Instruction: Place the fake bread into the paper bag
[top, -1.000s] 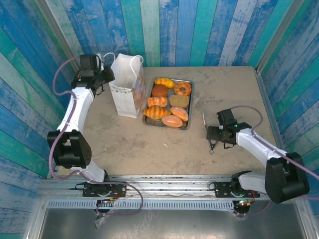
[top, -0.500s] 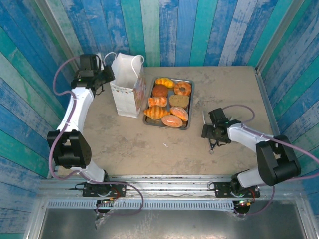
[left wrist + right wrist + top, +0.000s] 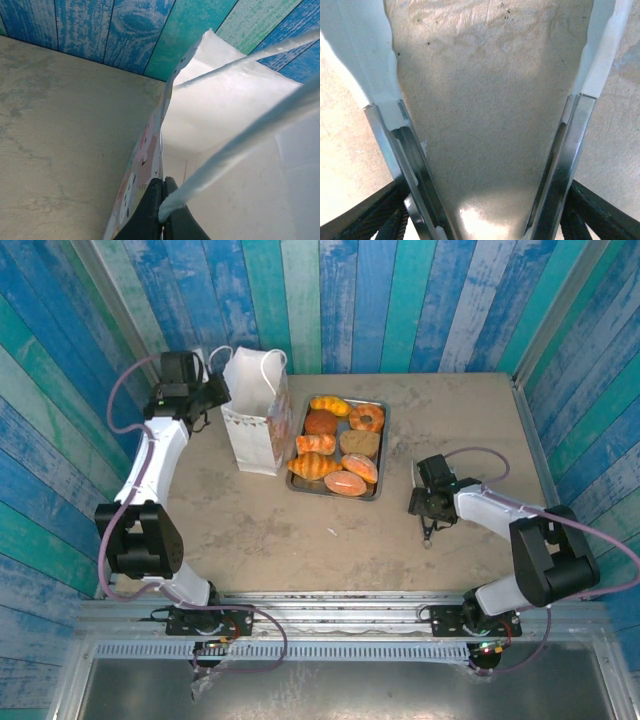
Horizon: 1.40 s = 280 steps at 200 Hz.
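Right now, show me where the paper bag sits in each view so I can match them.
Top external: paper bag upper left, beside the tray.
Left wrist: right half, pinched by the left hand.
Right wrist: table between the open fingers of the right hand.
Shared landmark: the table.

You're looking down on the whole table point(image 3: 450, 540) from above and behind; the wrist cameras are sitting close — left sharing the paper bag point(image 3: 225, 125), right facing the table.
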Each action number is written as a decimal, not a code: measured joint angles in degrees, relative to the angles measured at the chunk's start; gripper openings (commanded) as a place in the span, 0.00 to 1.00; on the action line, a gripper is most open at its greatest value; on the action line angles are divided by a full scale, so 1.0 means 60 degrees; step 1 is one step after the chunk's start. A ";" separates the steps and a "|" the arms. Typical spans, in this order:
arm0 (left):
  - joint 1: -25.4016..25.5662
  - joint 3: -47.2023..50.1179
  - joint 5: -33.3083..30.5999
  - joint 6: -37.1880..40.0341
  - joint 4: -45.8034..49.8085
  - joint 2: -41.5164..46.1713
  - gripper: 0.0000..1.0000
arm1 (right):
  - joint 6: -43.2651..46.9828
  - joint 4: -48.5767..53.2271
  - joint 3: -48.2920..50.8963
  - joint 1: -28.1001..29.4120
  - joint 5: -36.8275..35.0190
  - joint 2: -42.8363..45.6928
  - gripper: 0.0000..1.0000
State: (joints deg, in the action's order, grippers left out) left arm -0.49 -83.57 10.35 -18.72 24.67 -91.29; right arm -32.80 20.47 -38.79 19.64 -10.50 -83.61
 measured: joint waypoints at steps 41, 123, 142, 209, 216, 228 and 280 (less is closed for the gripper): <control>-0.0007 0.0503 -0.0197 -0.0040 -0.0080 0.0554 0.00 | 0.0503 0.0415 -0.0273 -0.0554 0.0222 0.0488 0.61; -0.0007 0.1428 -0.0645 -0.0393 -0.0029 0.2346 0.00 | 0.1705 0.1435 -0.1829 -0.1898 0.0892 0.1840 0.59; -0.0007 0.1577 -0.0637 -0.0499 -0.0029 0.2656 0.00 | 0.1916 0.1668 -0.2262 -0.1945 0.1104 0.2040 0.59; -0.0007 0.1851 0.0062 -0.0725 0.0368 0.3279 0.00 | 0.3206 0.2437 -0.3920 -0.1974 0.2929 0.2273 0.59; -0.0007 0.1854 0.0189 -0.0754 0.0481 0.3381 0.00 | 0.3391 0.2597 -0.4146 -0.1974 0.3104 0.2215 0.59; -0.0007 0.1927 0.0412 -0.0841 0.0561 0.3588 0.00 | 0.3697 0.2820 -0.4477 -0.1974 0.3377 0.2098 0.59; -0.0007 0.2667 0.1188 -0.1450 0.0608 0.4149 0.00 | 0.5198 0.3464 -0.5140 -0.1570 0.4087 0.1402 0.60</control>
State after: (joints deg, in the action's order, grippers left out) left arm -0.54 -67.57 17.47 -27.42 28.32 -66.39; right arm -1.61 41.25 -69.63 10.22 14.02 -75.20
